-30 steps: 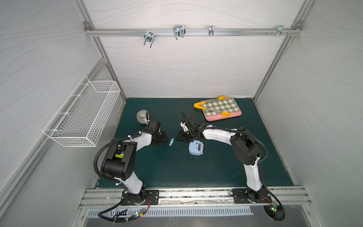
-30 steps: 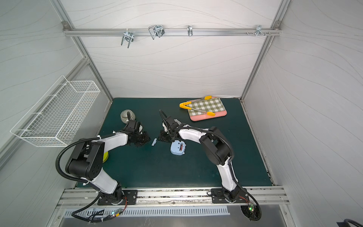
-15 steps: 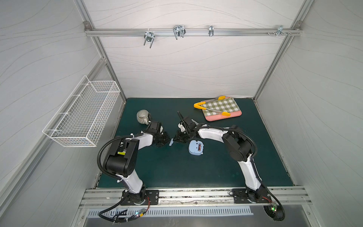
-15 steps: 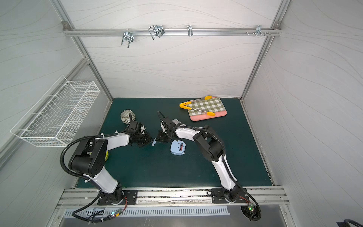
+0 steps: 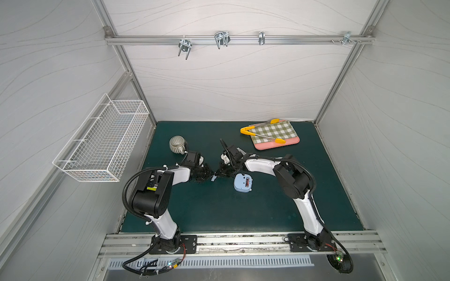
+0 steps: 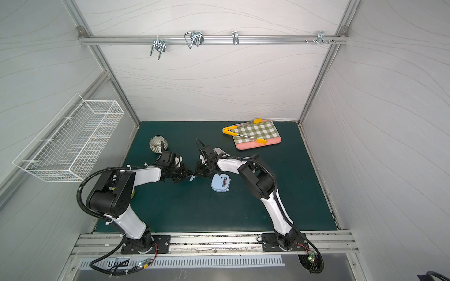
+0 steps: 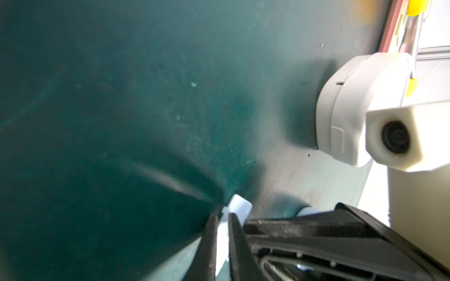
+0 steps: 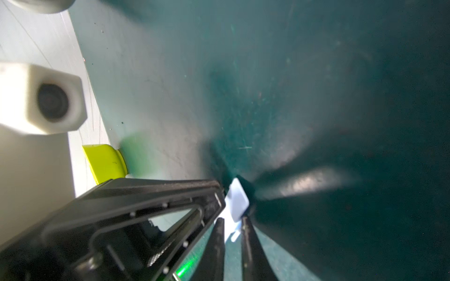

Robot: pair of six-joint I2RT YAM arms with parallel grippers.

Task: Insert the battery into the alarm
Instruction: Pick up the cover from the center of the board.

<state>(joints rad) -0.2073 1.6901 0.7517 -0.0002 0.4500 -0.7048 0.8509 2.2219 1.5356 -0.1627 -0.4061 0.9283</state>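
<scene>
While the left gripper (image 7: pixel 221 220) pinched a pale-blue plate (image 7: pixel 239 206), the right gripper (image 8: pixel 231 225) stood narrow around it, grip unclear; the alarm (image 5: pixel 243 183) lay just right of them on the green mat (image 5: pixel 219 209).

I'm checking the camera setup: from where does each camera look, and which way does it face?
Both top views: high above the front rail, looking down and backward over the green mat; left arm and right arm show whole.
Left wrist: on the left arm, facing along the left claw toward the right wrist camera.
Right wrist: mirrored, along the right claw toward the left wrist camera.
Shared: the pale blue piece between the claws.
</scene>
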